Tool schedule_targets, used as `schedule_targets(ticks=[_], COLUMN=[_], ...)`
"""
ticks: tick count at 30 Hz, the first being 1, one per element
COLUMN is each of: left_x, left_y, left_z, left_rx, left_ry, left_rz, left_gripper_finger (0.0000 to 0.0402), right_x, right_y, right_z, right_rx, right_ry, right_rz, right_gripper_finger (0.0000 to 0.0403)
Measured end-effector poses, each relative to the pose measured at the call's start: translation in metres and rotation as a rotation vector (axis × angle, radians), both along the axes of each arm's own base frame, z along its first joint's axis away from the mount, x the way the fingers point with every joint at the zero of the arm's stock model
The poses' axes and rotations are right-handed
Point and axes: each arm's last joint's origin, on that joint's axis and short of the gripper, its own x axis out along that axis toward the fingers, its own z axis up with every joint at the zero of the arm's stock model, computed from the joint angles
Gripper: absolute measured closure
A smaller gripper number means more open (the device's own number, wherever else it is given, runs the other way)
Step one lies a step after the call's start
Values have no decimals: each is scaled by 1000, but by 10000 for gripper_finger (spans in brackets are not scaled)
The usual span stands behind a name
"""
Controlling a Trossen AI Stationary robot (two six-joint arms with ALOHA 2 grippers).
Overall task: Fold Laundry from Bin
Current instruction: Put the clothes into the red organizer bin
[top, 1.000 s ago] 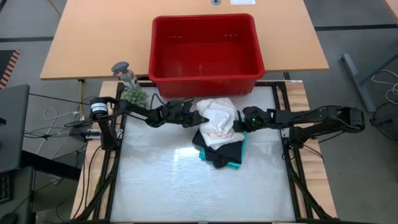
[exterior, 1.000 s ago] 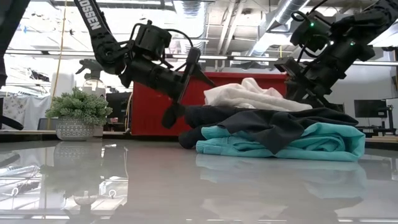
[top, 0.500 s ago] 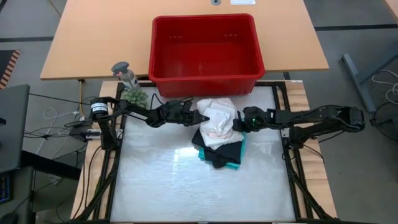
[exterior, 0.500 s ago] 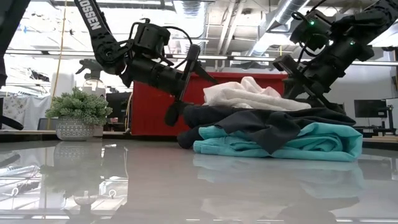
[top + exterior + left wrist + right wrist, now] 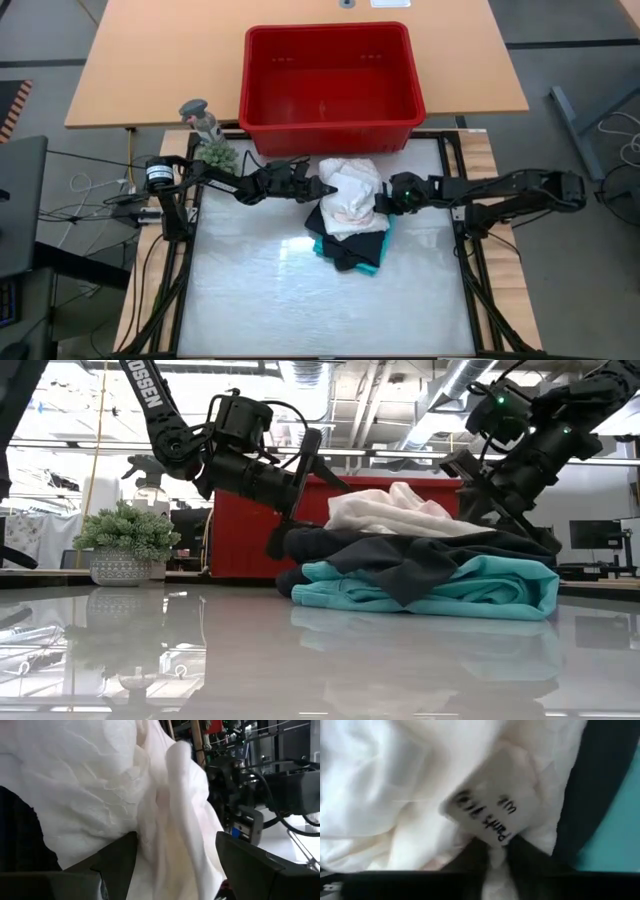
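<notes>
Behind, red bin (image 5: 329,75), potted plant (image 5: 215,153).

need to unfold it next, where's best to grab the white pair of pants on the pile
Judging by its pose, grip the white pair of pants at its two side edges, from left and right: it lies bunched atop the black garment. The left gripper and right gripper sit there.

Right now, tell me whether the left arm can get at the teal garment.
Probably not directly: the teal garment lies at the bottom, under the black garment and white pants. The left gripper is open at the white pants.
</notes>
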Motion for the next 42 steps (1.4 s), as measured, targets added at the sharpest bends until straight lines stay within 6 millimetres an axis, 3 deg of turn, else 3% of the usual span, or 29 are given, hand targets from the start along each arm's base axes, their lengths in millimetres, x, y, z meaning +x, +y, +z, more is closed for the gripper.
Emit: schedule_targets(ticks=[5,11,18,22,27,32,37,42], left_x=[0,0,1,1,1,0,-1,-1], left_y=[0,0,1,1,1,3,6,8], left_z=[0,2,6,6,6,5,5,4], left_rx=[-2,17,30,30,35,39,54,59], left_ry=[-3,-19,-64,-61,-58,-53,-42,-40], left_rz=[3,4,6,5,8,34,37,38], left_gripper_finger=[141,141,141,141,141,141,141,141], right_x=[3,5,8,8,19,39,41,21], right_y=[3,16,58,79,99,103,98,94], right_z=[15,44,92,92,59,28,33,52], right_rx=[8,63,63,30,-19,102,177,151], right_ry=[-50,-46,-62,-1,176,250,216,237], right_rz=[11,21,229,408,629,792,843,726], right_gripper_finger=[377,381,381,380,318,226,160,149])
